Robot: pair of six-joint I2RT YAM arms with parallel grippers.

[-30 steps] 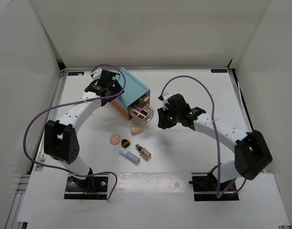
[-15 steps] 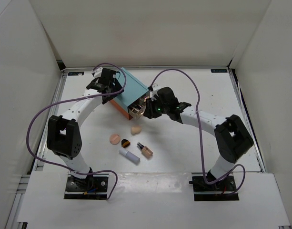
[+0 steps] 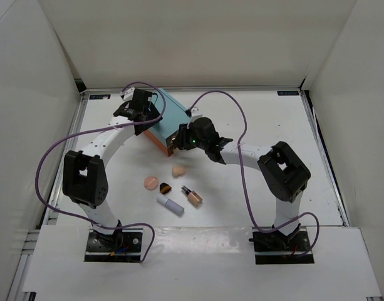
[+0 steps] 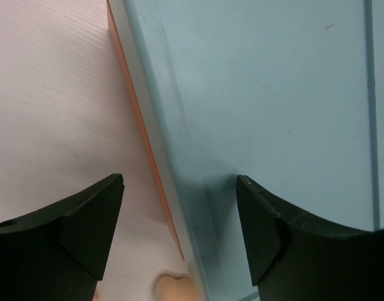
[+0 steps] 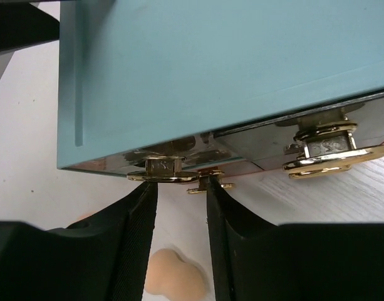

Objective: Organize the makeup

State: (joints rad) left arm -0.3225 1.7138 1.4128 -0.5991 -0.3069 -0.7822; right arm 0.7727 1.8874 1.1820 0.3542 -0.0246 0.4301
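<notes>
**Placement and hold.** The teal box (image 3: 177,113) is sitting at the back of the desk (image 3: 254,200), just left of centre, and both arms are working on it, not on the makeup. The left pincer (image 3: 140,106) is straddling the box's left top edge with its jaws spread wide. In my judgement it is bracing the box against sliding. The right pincer (image 5: 179,207) is meeting the drawer face (image 5: 304,135). Its fingers (image 5: 138,238) are parted by a narrow gap, with the tips against the gold knobs (image 5: 163,169). No clamping on a knob is showing. The drawers are sitting flush with the box, so this reads as pressing a drawer home.

**Task items.** Five pieces are lying loose on the desk in front of the box:
- beige sponge (image 3: 178,170), nearest the drawers
- peach round puff (image 3: 151,182)
- small dark item (image 3: 165,187), touching or just beside the puff
- white tube (image 3: 170,205)
- foundation bottle (image 3: 192,197)

All appear to be awaiting stowing.

**Arm pose.** The left arm is arching up along the left side, with its wrist pointing down onto the box. The right arm is reaching far across to the left, stretched low, with its wrist levelled at the drawer face.
</notes>
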